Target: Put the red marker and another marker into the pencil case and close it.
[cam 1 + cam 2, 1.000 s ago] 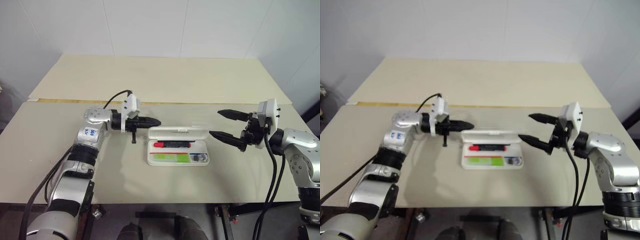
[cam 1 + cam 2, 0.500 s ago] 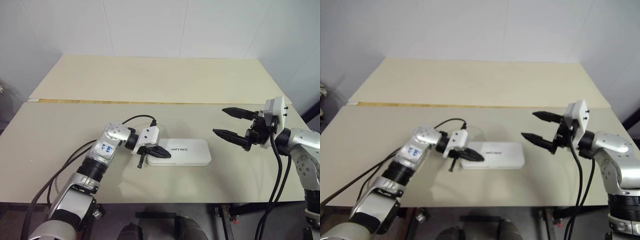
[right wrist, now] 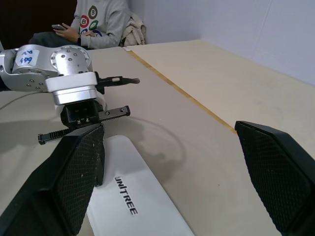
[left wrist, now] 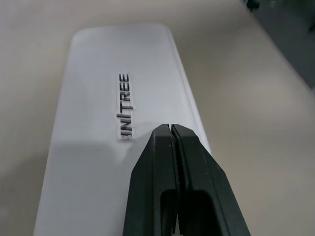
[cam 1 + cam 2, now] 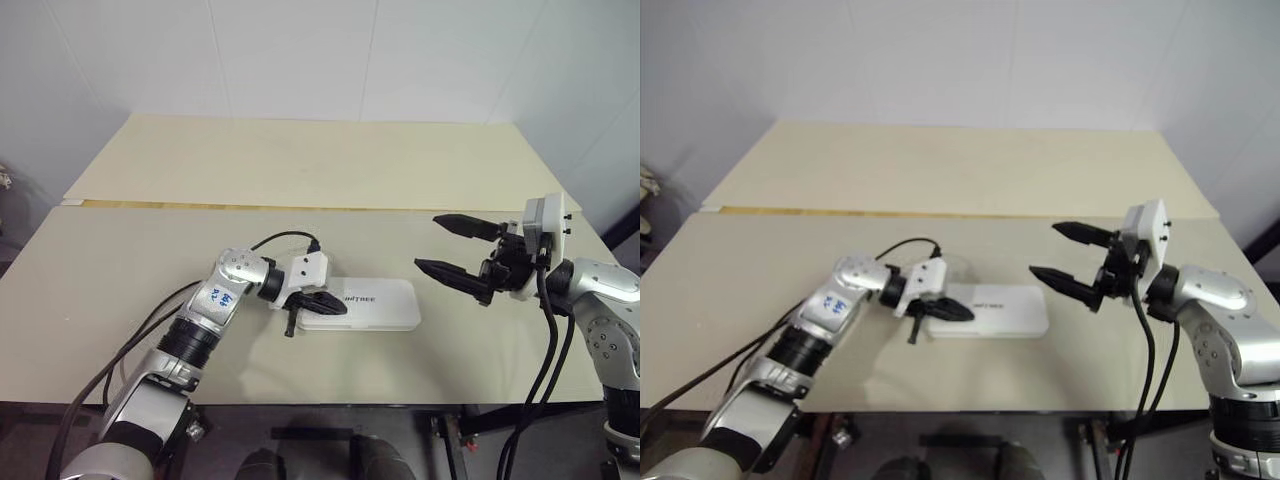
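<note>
The white pencil case (image 5: 372, 303) lies shut and flat on the front table, its UNITREE lettering facing up. My left gripper (image 5: 338, 306) is shut, and its tip rests on the left end of the lid; the wrist view shows its fingers (image 4: 162, 162) pressed together just before the lettering on the case (image 4: 93, 88). My right gripper (image 5: 428, 241) hangs open above the table to the right of the case, holding nothing. The red marker and the other marker are hidden, with the lid down over the case.
A second table (image 5: 300, 160) adjoins the far edge of the front one along a thin seam. A black cable (image 5: 282, 237) loops over my left wrist. In the right wrist view, a person (image 3: 96, 19) sits beyond the table's far end.
The case stood open with the red and dark markers inside; its lid is now down. My left gripper came down and nearer, from behind the lid onto it. The right gripper barely moved.
</note>
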You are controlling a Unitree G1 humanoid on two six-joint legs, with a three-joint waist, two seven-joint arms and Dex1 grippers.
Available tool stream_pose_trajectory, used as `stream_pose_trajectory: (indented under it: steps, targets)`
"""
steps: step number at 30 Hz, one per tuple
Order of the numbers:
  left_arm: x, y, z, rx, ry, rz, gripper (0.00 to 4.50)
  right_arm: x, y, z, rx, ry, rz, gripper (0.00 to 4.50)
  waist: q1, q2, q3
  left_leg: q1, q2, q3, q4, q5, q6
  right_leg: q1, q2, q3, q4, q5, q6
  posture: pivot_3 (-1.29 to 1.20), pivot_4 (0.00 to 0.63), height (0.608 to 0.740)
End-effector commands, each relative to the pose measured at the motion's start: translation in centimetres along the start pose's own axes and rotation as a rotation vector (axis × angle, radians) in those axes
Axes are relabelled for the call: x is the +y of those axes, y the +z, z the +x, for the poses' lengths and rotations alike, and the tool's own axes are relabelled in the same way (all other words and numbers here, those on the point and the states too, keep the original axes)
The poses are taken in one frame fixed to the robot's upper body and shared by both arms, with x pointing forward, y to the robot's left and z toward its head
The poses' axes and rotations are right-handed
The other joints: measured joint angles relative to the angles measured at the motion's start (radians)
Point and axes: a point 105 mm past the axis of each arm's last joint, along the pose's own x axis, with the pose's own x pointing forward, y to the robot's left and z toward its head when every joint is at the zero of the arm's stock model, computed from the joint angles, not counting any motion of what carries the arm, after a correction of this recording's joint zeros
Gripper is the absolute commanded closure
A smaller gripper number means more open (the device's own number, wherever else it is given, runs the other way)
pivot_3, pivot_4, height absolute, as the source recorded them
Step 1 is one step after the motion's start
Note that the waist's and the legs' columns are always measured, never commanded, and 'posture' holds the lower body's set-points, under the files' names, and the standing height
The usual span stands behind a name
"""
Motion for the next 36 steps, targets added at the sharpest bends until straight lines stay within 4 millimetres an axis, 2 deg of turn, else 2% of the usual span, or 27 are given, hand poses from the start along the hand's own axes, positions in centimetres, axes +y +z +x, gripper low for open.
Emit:
stream_pose_trajectory:
  steps: [1,7,11,18,25,32,35,36]
  targets:
    - [1.0,3.8,-4.0,-0.138,0.104,0.065,4.46,0.2,-0.1,0.4,0.021,0.066,-0.046,0.0,-0.004,0.0,0.0,0.0,0.0,0.0,0.0,0.0,0.0,-0.001,0.0,0.0,0.0,0.0,0.0,0.0,0.15,0.74]
    - [0.3,4.7,-9.1,-0.166,0.202,0.056,4.46,-0.9,-0.3,0.8,0.034,0.108,-0.072,0.0,-0.002,0.0,0.0,0.001,0.001,0.002,-0.001,0.0,0.0,0.0,0.0,0.0,0.0,0.0,0.0,0.0,0.15,0.74]
    - [-1.3,4.4,-12.4,-0.135,0.277,0.024,4.46,-1.5,-0.3,1.0,0.048,0.149,-0.096,0.0,-0.002,0.0,0.0,0.001,0.001,0.002,-0.002,0.0,0.0,0.0,-0.001,0.0,-0.001,0.0,0.0,0.0,0.15,0.74]
    - [-2.8,3.2,-15.8,-0.092,0.42,-0.015,4.46,-2.0,-0.7,1.7,0.047,0.186,-0.116,0.0,0.001,0.0,0.0,0.001,0.001,0.002,-0.003,-0.001,-0.001,0.0,-0.002,-0.002,-0.002,0.0,-0.001,0.0,0.15,0.74]
    - [-4.1,2.0,-18.8,-0.016,0.484,-0.039,4.46,-3.7,-1.5,-0.4,0.128,0.156,-0.146,0.0,-0.002,0.001,0.0,0.001,0.001,0.003,-0.004,-0.001,-0.001,-0.001,-0.002,-0.002,-0.003,-0.001,-0.002,0.0,0.15,0.74]
    - [-4.2,1.2,-19.2,-0.009,0.5,-0.055,4.46,-4.3,-1.7,-1.4,0.181,0.153,-0.164,0.0,-0.002,0.001,0.0,0.003,0.002,0.004,-0.006,-0.001,-0.001,-0.001,-0.002,-0.002,-0.003,-0.002,-0.003,0.0,0.15,0.74]
    - [-4.5,0.9,-18.7,-0.007,0.466,-0.06,3.87,-4.1,-2.0,-2.1,0.213,0.166,-0.165,0.0,-0.002,0.001,0.0,0.003,0.001,0.004,-0.007,-0.001,-0.001,-0.001,-0.002,-0.002,-0.004,-0.002,-0.003,0.0,0.15,0.74]
    - [-4.4,0.9,-18.6,-0.012,0.463,-0.068,3.56,-4.1,-2.0,-2.3,0.219,0.162,-0.166,0.0,-0.002,0.001,0.0,0.003,0.001,0.004,-0.007,-0.001,-0.001,-0.001,-0.003,-0.002,-0.004,-0.002,-0.003,0.0,0.15,0.74]
